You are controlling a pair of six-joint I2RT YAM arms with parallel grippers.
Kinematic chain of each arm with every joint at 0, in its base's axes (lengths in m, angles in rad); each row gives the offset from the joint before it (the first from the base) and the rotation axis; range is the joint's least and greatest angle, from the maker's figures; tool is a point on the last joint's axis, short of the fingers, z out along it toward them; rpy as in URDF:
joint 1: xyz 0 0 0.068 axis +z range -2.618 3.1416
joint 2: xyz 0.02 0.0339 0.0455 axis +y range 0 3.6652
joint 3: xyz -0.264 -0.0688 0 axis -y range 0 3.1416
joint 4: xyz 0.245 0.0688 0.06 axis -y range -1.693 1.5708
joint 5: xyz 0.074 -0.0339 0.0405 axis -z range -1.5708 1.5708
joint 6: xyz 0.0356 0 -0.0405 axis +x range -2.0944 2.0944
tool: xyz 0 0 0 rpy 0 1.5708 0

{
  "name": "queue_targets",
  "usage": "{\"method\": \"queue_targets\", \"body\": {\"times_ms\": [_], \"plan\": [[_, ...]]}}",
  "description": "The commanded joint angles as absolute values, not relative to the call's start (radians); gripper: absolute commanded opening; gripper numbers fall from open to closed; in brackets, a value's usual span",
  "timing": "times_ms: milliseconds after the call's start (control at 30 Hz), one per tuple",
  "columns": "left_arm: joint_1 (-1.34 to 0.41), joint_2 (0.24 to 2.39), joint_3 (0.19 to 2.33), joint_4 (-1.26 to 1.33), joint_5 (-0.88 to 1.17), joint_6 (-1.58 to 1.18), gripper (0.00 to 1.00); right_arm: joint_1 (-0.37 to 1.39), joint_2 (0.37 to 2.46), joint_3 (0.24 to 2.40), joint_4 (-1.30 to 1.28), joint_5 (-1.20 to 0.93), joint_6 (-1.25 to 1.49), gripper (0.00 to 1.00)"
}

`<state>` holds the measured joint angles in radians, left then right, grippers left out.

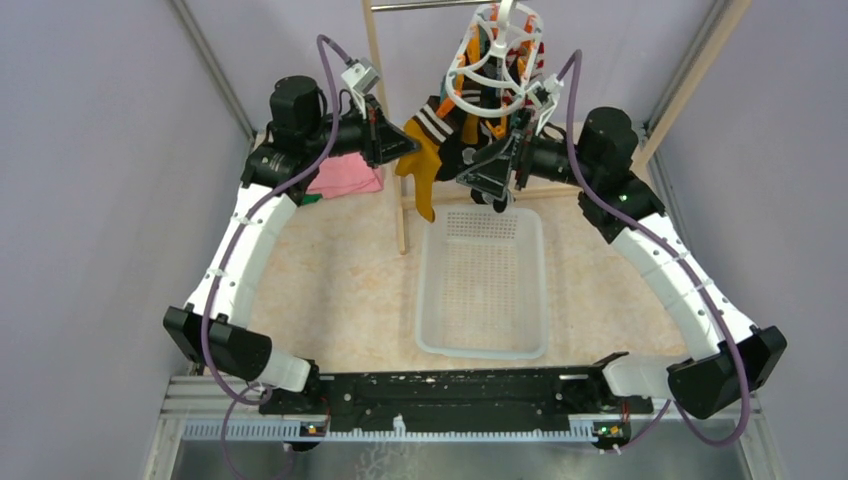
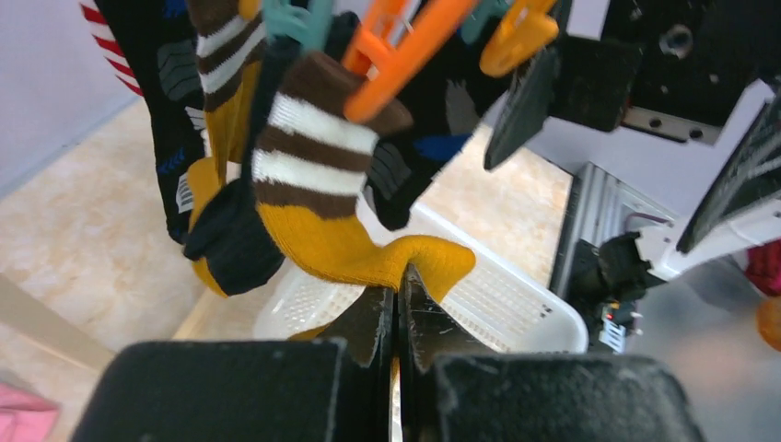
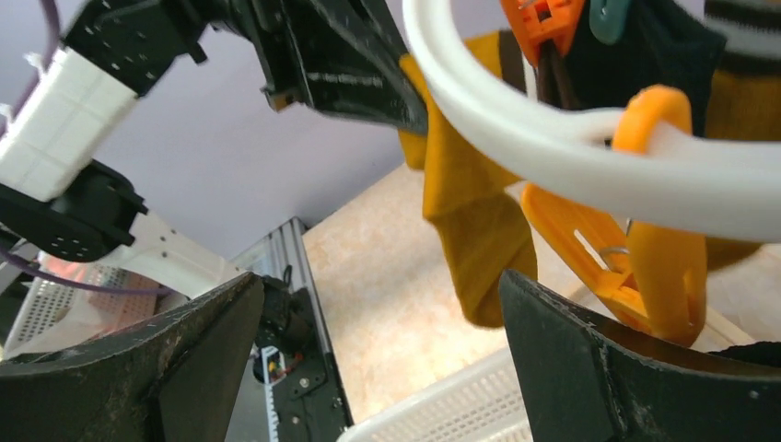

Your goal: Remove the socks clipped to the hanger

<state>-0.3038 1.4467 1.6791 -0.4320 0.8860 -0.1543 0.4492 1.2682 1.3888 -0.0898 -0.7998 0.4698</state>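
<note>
Beneath the hanger (image 3: 516,129), socks (image 2: 313,175) overlapping, red-striped sock (image 2: 97,18) mostly hidden.

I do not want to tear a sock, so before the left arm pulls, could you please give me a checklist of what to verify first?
1. Is the left gripper shut on the mustard sock? Ok, it pinches the heel.
2. Has the orange peg released this sock? Not ok, it clamps the striped cuff.
3. Is the right gripper open? Ok, its jaws stand wide below the hanger.
4. Is the right gripper lined up on that same peg? Cannot tell.
5. Is the basket below the sock? Ok.
</note>
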Motion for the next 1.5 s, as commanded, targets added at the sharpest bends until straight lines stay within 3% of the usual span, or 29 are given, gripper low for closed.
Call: {"method": "queue_targets", "body": {"times_ms": [0,267,533,733,1033,1200,1467], "plan": [[-0.305,1.504,1.747,-0.406,0.789,-0.101,0.0,0.449,1.211,1.333,-0.193,-0.791,0.394,0.99],[-0.307,1.535,1.759,-0.373,0.811,-0.136,0.0,0.448,1.258,1.367,-0.021,-1.074,0.459,0.99],[-0.307,1.541,1.736,-0.36,0.825,-0.151,0.0,0.445,1.408,1.752,-0.218,-1.088,0.269,0.98],[-0.307,1.532,1.73,-0.357,0.83,-0.142,0.0,0.411,1.438,1.835,-0.291,-1.167,0.23,0.99],[-0.307,1.507,1.721,-0.325,0.856,-0.181,0.0,0.362,1.333,1.615,-0.157,-1.186,0.166,0.98],[-0.307,1.502,1.724,-0.316,0.851,-0.194,0.0,0.361,1.234,1.465,0.084,-1.27,0.237,0.99],[-0.307,1.514,1.724,-0.291,0.842,-0.225,0.0,0.362,1.128,1.377,0.092,-1.245,0.16,0.99]]}}
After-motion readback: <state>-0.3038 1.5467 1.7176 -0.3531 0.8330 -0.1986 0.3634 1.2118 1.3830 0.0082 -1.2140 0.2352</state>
